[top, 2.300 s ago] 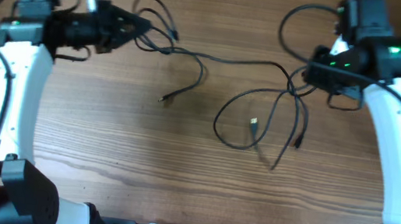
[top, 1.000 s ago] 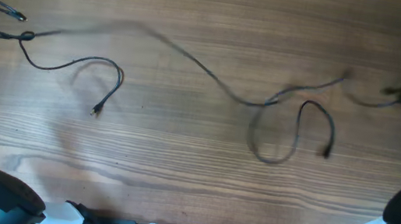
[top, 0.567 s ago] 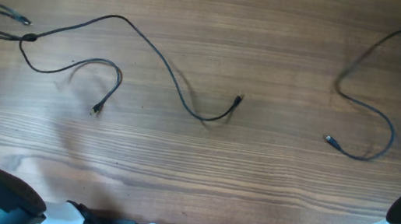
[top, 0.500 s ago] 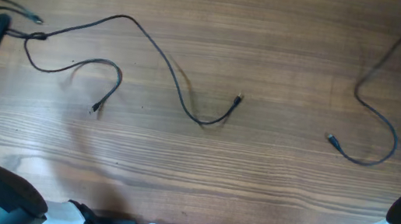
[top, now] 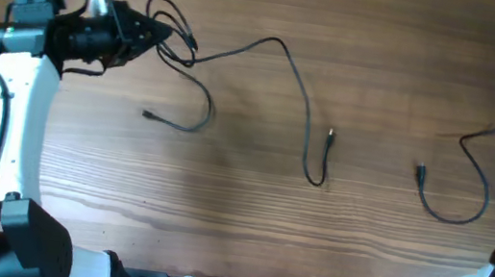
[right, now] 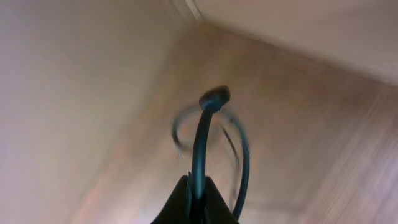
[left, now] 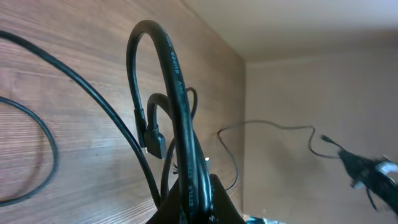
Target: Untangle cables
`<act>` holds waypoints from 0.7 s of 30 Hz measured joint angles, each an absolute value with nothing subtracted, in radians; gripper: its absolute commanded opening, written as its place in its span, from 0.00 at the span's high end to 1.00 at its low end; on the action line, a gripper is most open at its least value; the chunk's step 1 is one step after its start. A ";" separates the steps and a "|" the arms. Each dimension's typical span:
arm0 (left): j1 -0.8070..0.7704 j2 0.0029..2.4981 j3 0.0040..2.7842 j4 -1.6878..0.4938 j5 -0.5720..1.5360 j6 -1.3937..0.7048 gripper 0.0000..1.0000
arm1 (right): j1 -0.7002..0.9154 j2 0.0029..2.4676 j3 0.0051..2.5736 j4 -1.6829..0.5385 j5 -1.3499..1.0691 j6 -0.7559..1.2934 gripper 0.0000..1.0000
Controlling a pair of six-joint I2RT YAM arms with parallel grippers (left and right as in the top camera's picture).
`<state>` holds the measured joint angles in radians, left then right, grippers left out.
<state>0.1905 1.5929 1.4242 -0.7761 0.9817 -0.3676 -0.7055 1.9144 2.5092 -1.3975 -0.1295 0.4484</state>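
Since the bunched cable (top: 309,108) and the second cable (top: 486,196) lie well apart on the counter (top: 215,231), each pincer seems to hold one so the strands do not cross. The left pincer (top: 155,34) is clenched on the bunched cable's loops; its long run heads right, then down toward a plug (top: 331,134). The right pincer (right: 198,190), outside the overhead view, is clamped on the second cable, which trails in from the right edge.
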 measured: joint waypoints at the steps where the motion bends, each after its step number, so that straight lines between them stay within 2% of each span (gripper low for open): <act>1: 0.179 1.593 1.424 -0.778 0.969 -0.368 0.96 | -0.705 1.962 2.488 -1.420 -0.130 0.443 0.84; 3: 0.178 1.593 1.424 -0.778 0.956 -0.368 0.96 | -0.703 2.067 2.455 -1.511 -0.130 0.416 0.80; 5: 0.178 1.593 1.424 -0.778 0.947 -0.368 0.96 | -0.700 2.151 2.438 -1.591 -0.135 0.373 0.70; 6: 0.178 1.593 1.424 -0.778 0.945 -0.368 0.96 | -0.699 2.183 2.411 -1.600 -0.166 0.321 0.59; 7: 0.178 1.593 1.424 -0.778 0.942 -0.368 0.96 | -0.696 2.192 2.374 -1.598 -0.191 0.284 0.55; 12: 0.178 1.593 1.424 -0.786 0.924 -0.368 0.96 | -0.648 2.194 2.198 -1.584 -0.231 0.189 0.46; 14: 0.178 1.593 1.424 -0.786 0.923 -0.368 0.96 | -0.635 2.194 2.190 -1.579 -0.231 0.178 0.31; 21: 0.178 1.593 1.424 -0.823 0.880 -0.364 0.96 | -0.609 2.194 2.107 -1.475 -0.136 0.228 0.29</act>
